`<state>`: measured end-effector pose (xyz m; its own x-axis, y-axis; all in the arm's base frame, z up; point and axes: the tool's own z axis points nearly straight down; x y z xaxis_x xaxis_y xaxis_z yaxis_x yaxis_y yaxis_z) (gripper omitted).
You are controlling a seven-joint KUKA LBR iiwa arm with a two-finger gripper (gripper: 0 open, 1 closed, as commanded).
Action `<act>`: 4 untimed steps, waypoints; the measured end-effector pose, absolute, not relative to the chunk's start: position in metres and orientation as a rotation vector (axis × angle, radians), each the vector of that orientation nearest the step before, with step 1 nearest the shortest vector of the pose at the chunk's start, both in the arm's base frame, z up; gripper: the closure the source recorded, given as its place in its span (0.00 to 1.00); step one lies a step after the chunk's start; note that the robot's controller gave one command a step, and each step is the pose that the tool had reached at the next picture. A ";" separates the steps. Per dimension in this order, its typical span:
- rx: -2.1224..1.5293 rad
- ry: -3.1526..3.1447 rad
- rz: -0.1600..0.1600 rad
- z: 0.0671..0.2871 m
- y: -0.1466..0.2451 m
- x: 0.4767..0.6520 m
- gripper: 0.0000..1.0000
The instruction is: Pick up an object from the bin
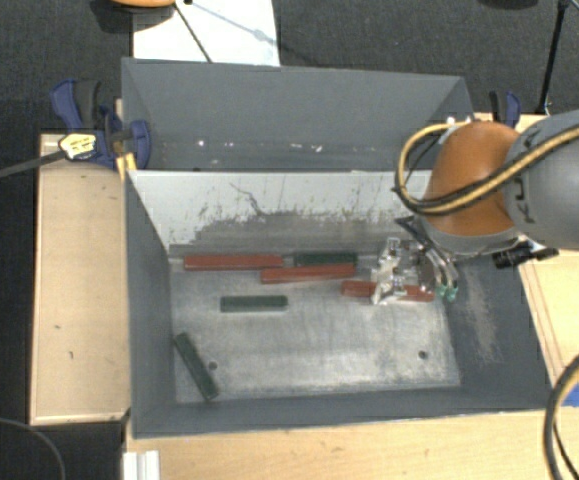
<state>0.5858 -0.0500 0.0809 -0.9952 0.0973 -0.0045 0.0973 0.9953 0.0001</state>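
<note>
Grey metal bin (pixel 319 353), right side: the tool (pixel 400 286) hangs over a short red flat bar (pixel 357 289); its opening I cannot tell.

Tool (pixel 401 280) low over short red bar (pixel 357 289); green bar (pixel 253 304) well left.

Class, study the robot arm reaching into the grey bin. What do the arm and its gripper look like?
The arm is a thick, rounded grey tube. Its wrist wears a smooth, dome-shaped orange cover, with dark and pale cables looping around it. The gripper below is small and made of silvery metal, with a green bit at one side.
</note>
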 end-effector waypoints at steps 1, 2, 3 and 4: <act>0.153 3.137 0.000 0.085 -0.050 0.585 1.00; 0.153 3.138 0.001 0.097 -0.050 0.584 1.00; 0.152 3.139 0.001 0.110 -0.050 0.584 1.00; 0.151 3.137 0.001 0.124 -0.050 0.585 1.00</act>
